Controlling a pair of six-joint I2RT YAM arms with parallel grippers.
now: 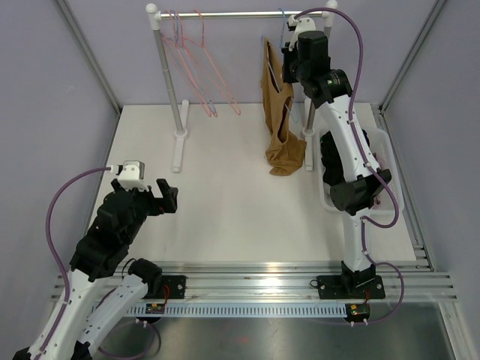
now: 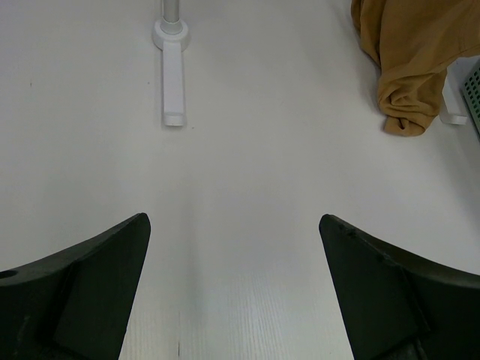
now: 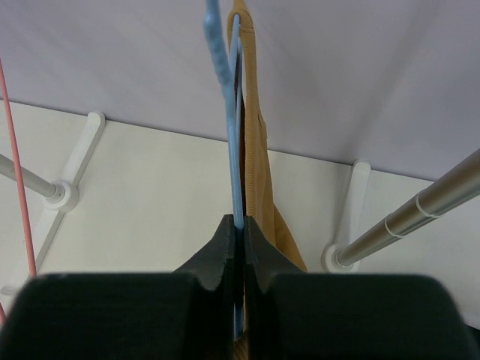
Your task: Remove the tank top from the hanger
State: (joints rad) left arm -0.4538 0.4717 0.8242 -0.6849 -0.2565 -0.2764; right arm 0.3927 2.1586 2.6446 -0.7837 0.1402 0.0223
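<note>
A tan tank top (image 1: 280, 112) hangs from a blue hanger (image 3: 223, 90) at the right end of the rack rail (image 1: 225, 14), its lower end bunched on the table (image 1: 285, 159). My right gripper (image 3: 238, 225) is shut on the blue hanger's thin wire, the tank top (image 3: 255, 135) right beside it. In the top view the right gripper (image 1: 289, 56) is high by the rail. My left gripper (image 1: 154, 191) is open and empty, high over the table's left side. The left wrist view shows the tank top's bunched end (image 2: 412, 67) far ahead on the right.
Pink hangers (image 1: 196, 64) hang at the rail's left part. The rack's left post (image 1: 171, 75) and foot (image 1: 178, 146) stand at the back left. A white basket (image 1: 386, 180) stands at the table's right, behind the right arm.
</note>
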